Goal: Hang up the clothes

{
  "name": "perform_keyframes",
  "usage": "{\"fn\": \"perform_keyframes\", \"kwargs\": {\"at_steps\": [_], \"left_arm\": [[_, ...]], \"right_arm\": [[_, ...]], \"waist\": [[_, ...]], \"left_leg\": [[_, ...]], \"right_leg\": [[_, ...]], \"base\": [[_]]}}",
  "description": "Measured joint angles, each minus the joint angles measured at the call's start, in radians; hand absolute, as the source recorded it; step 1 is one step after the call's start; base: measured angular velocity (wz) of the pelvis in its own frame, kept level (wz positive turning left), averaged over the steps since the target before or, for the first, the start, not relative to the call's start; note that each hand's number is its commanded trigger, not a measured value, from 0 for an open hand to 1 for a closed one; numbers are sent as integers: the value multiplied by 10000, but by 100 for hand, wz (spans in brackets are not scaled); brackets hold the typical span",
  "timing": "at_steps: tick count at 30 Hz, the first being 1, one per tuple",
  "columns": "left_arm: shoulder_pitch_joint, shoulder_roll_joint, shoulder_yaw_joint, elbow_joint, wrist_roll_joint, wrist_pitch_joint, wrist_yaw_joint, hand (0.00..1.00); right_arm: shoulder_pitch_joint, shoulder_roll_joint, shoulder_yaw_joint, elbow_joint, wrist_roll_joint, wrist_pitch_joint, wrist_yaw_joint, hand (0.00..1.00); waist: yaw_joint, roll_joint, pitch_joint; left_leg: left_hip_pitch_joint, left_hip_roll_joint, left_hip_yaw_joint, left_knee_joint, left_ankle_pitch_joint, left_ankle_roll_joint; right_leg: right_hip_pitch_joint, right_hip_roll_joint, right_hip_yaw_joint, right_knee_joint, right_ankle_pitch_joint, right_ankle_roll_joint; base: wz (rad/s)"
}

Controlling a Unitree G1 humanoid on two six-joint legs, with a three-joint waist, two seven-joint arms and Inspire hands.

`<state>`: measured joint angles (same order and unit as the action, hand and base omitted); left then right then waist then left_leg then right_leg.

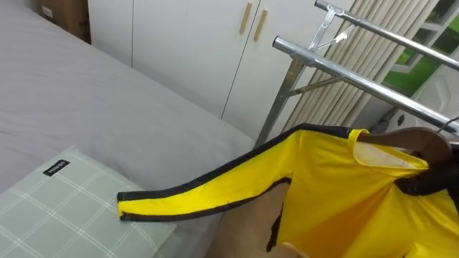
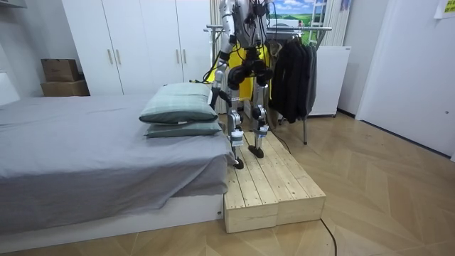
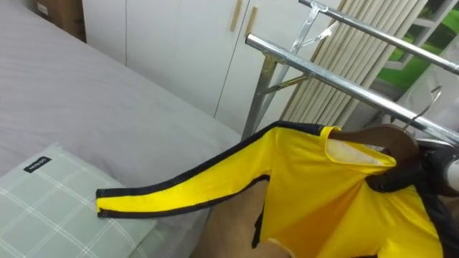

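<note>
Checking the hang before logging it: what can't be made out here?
Right hand: right eye view, cut by the right edge; grip unclear.
Hanger hook: same view, thin and blurred near the rail; on or off, cannot tell.
Yellow shirt hem: eye views, cut by the bottom edge.

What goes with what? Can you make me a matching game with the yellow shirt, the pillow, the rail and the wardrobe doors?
Things:
1. yellow shirt
2. pillow
3. rail
4. wardrobe doors

Descriptions:
A. white, shut
B. shiny metal
C. on the wooden hanger
D. pale green checks, lying on the bed

Pairs: 1-C, 2-D, 3-B, 4-A
</note>
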<state>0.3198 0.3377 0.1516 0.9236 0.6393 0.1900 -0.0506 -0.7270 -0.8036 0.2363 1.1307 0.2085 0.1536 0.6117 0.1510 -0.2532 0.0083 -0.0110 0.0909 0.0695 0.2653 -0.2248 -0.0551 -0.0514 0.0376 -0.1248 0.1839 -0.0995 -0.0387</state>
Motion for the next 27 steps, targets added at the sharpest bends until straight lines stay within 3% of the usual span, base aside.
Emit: {"fn": "perform_keyframes", "kwargs": {"at_steps": [12,18,20,27], "left_arm": [[453,46,-154,-783,24,65,-99,0],[450,333,-606,-794,-38,77,-302,0],[460,350,-713,-953,-51,112,-319,0],[463,353,-784,-1688,-35,535,-701,0]], "right_arm": [[2,6,199,497,369,205,913,100],[52,154,572,757,384,236,1442,100],[140,305,984,812,258,337,1737,100],[904,992,1003,1093,154,643,2585,100]], "waist": [[-52,15,50],[-160,41,158],[-143,46,184],[-130,85,202]], "left_leg": [[16,0,-89,36,-3,-4],[45,10,-84,78,-1,-4],[34,8,-89,88,-1,-4],[-113,7,-168,97,-2,-4]], "right_leg": [[-16,-9,-111,9,-74,-12],[20,-12,-147,16,-67,-25],[9,-11,-148,18,-63,-31],[-77,-1,-166,14,-53,-42]], "base": [[2],[0],[0],[3]]}}
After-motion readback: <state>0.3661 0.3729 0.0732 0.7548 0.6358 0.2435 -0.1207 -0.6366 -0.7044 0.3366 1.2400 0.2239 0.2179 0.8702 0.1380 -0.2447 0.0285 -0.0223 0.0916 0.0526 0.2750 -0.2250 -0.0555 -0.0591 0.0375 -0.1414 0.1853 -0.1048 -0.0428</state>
